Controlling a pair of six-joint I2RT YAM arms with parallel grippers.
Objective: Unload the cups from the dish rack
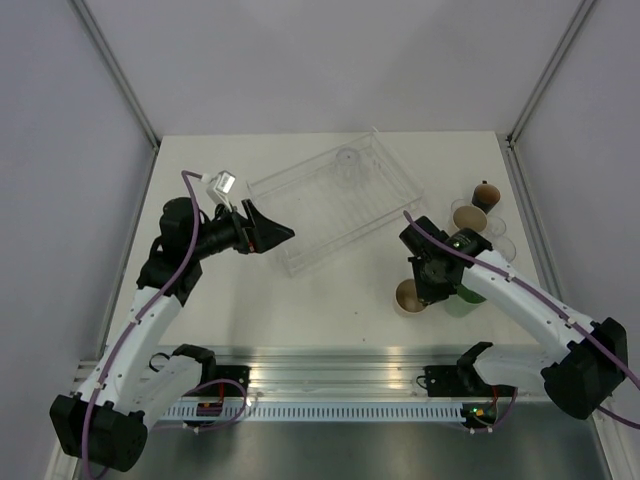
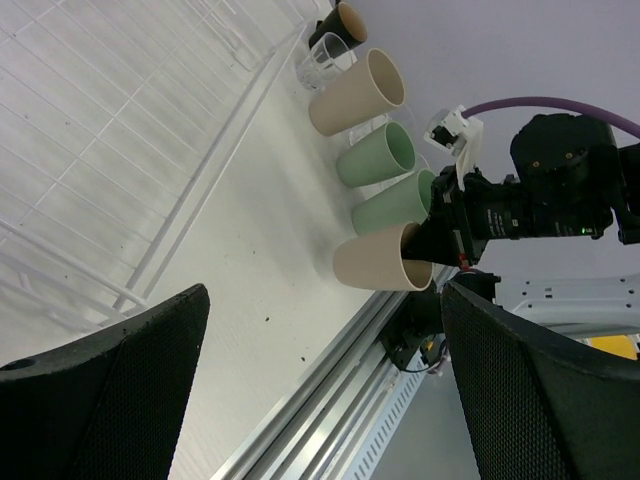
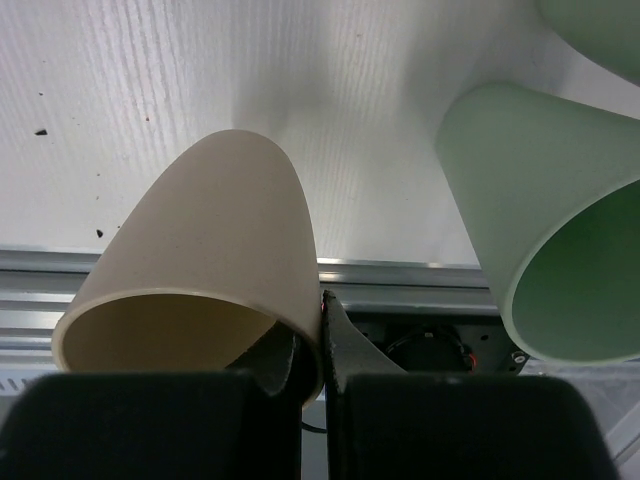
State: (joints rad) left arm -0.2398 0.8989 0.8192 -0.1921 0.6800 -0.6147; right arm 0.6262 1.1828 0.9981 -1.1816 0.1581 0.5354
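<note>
Currently, from overhead, my right gripper [image 1: 422,288] sits near the front right of the white table [image 1: 230,300]. It is pinched narrow on the rim of a tan cup [image 1: 408,297]. In the right wrist view, the two dark fingers [image 3: 345,400] clamp the cup wall at its lip, one inside and one outside. That cup is outside the rack [image 1: 330,215], to the rack's right and closest to the arm bases. I cannot tell whether its base touches the table.

Just beside it stands a near green cup [image 1: 466,302], large on the right of the right wrist view.

The left wrist view shows a row of cups on the table past the rack's low rail. From far to near they are a brown cup [image 2: 345,22], a clear cup [image 2: 325,65], a second tan cup [image 2: 360,92], a far green cup [image 2: 378,155], the near green cup and then the held tan cup.

My left gripper [image 1: 270,228] hovers at the rack's left corner with its jaws spread wide and nothing between them.

The rack lies at an angle in the middle of the table. A faint round see-through shape [image 1: 347,158] shows in its far part, and I cannot tell what it is.
</note>
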